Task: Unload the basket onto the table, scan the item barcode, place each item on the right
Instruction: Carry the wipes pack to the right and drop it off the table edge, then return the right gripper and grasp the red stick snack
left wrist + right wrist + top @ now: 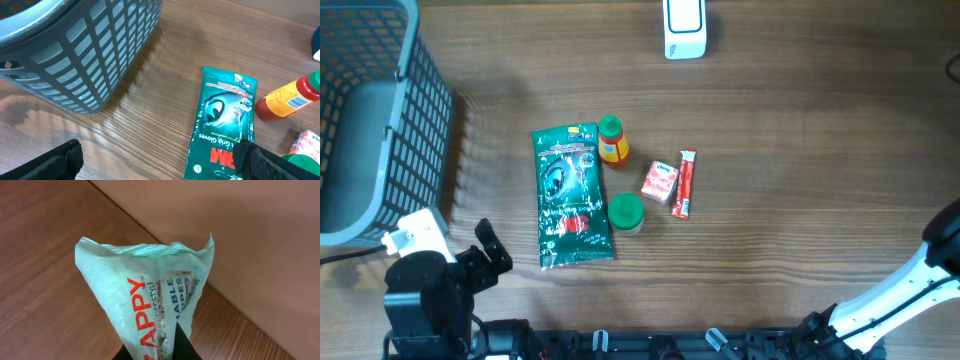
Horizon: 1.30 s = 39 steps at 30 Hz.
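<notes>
In the right wrist view my right gripper (152, 352) is shut on a pale green wipes packet (145, 290) with red and blue lettering, held up off the table. No barcode shows on the face I see. The gripper itself is outside the overhead view; only its white arm (920, 275) shows at the right edge. A white scanner (683, 28) stands at the table's far edge. My left gripper (490, 250) (160, 167) is open near the front left, just left of a green gloves pack (570, 195) (222, 122), with nothing between its fingers.
A grey mesh basket (380, 120) (85, 55) stands at the left. Mid-table lie a yellow bottle with a green cap (611, 141) (287, 97), a green-lidded jar (625, 211), a small red and white packet (660, 182) and a red stick pack (685, 184).
</notes>
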Each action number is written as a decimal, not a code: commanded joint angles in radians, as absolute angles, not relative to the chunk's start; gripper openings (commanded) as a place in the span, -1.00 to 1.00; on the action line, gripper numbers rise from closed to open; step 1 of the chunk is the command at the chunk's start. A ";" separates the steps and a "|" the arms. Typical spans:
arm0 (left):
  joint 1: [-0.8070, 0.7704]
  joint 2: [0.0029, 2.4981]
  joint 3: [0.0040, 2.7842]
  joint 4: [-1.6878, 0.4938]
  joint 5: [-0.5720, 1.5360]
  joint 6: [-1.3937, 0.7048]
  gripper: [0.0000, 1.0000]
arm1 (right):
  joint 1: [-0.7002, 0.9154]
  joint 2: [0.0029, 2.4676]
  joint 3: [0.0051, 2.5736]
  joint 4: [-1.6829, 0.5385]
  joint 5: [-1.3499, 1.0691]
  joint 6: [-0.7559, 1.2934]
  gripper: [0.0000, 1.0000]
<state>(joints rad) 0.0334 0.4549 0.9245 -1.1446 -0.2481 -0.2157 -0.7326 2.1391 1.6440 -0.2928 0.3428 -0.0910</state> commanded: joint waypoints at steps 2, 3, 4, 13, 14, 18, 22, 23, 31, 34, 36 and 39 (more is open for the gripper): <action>0.028 0.455 0.928 -1.142 -0.243 -0.214 1.00 | -0.760 2.187 1.641 -0.330 0.252 -0.042 -0.91; 0.028 0.455 0.928 -1.142 -0.243 -0.214 1.00 | -0.760 2.196 1.641 -0.347 0.252 -0.029 -0.91; 0.028 0.455 0.928 -1.142 -0.243 -0.214 1.00 | -0.760 2.204 1.641 -0.361 0.240 -0.014 -0.91; 0.028 0.455 0.928 -1.142 -0.243 -0.214 1.00 | -0.757 2.239 1.641 -0.448 0.161 0.004 -0.36; 0.028 0.455 0.928 -1.142 -0.243 -0.214 1.00 | -0.757 2.239 1.641 -0.453 0.165 0.005 0.01; 0.028 0.455 0.928 -1.142 -0.243 -0.214 1.00 | -0.752 2.211 1.651 -0.485 0.156 0.052 1.00; 0.028 0.455 0.928 -1.142 -0.243 -0.214 1.00 | -0.714 2.062 1.653 -0.464 0.155 0.076 0.99; 0.028 0.455 0.928 -1.142 -0.243 -0.214 1.00 | -0.703 2.028 1.653 -0.461 0.155 0.083 0.99; 0.028 0.455 0.928 -1.142 -0.243 -0.214 1.00 | -0.569 1.824 1.653 -0.538 -0.170 0.359 0.99; 0.028 0.455 0.928 -1.142 -0.243 -0.214 1.00 | -0.510 1.813 1.653 -0.635 -0.268 0.505 0.99; 0.028 0.455 0.928 -1.142 -0.243 -0.214 1.00 | -0.448 1.814 1.646 -0.752 -0.316 0.590 0.99; 0.028 0.455 0.928 -1.142 -0.243 -0.214 1.00 | -0.347 1.814 1.626 -0.841 -0.316 0.614 1.00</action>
<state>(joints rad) 0.0334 0.4549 0.9245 -1.1450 -0.2481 -0.2157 -0.4381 1.8008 1.6470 -0.8024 -0.2359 0.5030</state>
